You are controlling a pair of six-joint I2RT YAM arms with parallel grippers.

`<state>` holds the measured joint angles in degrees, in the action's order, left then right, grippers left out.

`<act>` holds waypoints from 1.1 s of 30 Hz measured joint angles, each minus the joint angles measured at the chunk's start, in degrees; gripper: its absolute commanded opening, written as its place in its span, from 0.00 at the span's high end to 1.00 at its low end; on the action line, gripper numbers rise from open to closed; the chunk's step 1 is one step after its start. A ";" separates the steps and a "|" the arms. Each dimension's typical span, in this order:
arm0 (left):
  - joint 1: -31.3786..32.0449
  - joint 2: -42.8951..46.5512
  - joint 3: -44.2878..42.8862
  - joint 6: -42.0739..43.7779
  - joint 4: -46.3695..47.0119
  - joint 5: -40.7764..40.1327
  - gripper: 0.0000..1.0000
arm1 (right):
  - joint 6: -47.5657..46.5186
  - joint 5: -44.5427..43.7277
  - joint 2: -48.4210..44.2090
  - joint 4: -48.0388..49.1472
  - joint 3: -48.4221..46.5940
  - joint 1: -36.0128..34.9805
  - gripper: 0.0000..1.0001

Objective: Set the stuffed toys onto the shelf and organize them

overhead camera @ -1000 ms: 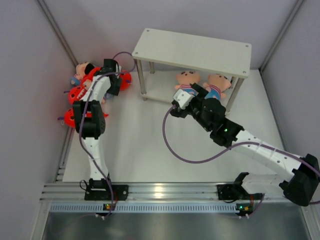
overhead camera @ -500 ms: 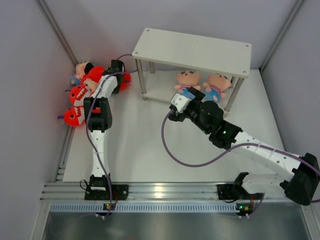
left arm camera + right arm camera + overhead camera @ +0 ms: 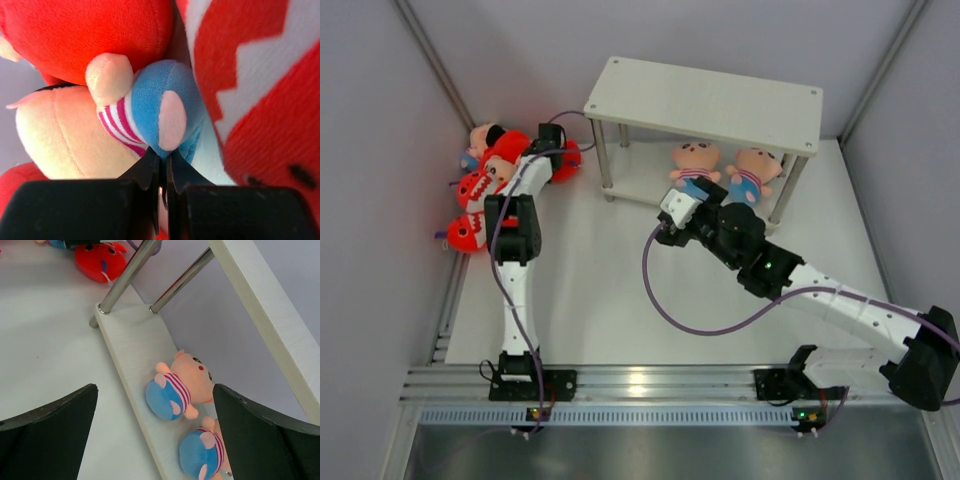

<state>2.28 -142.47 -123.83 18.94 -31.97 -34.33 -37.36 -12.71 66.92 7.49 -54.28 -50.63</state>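
Two stuffed toys, striped-shirt dolls [image 3: 695, 160] [image 3: 755, 170], lie on the lower tier of the off-white shelf [image 3: 705, 100]. My right gripper [image 3: 703, 190] hovers open just in front of them; its wrist view shows both dolls [image 3: 175, 390] [image 3: 200, 452] on the lower board [image 3: 132, 345] between wide-spread fingers [image 3: 45, 425]. My left gripper [image 3: 545, 148] is buried in the toy pile at the far left. In its wrist view the gripper [image 3: 162, 160] is shut on the blue bottom of a doll [image 3: 160, 105], wedged between red sharks [image 3: 260, 100] [image 3: 90, 35].
The pile against the left wall holds red sharks [image 3: 470, 230] [image 3: 475, 185] [image 3: 568, 160] and another doll [image 3: 480, 135]. A shelf leg [image 3: 605, 165] stands just right of the pile. A purple cable [image 3: 660, 290] loops from the right arm over the table.
The left gripper has pushed deeper into the pile and closed on the doll's blue bottom. The right gripper has drawn back slightly from the shelf, still open.
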 measured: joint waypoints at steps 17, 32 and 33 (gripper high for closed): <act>-5.44 63.30 46.73 14.64 -7.72 41.18 1.00 | 3.91 -0.37 -9.29 -1.51 5.57 -4.59 0.01; 37.05 67.98 58.29 30.53 -23.71 38.47 1.00 | 4.57 -3.67 -11.32 -2.64 6.29 -7.78 0.00; 40.54 66.82 58.12 30.53 -23.61 36.11 1.00 | 4.59 -3.89 -11.32 -2.95 6.29 -7.85 0.01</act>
<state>42.83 -75.66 -65.71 49.47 -55.57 1.78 -32.77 -16.60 55.59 4.54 -47.99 -58.48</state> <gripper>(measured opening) 0.049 0.993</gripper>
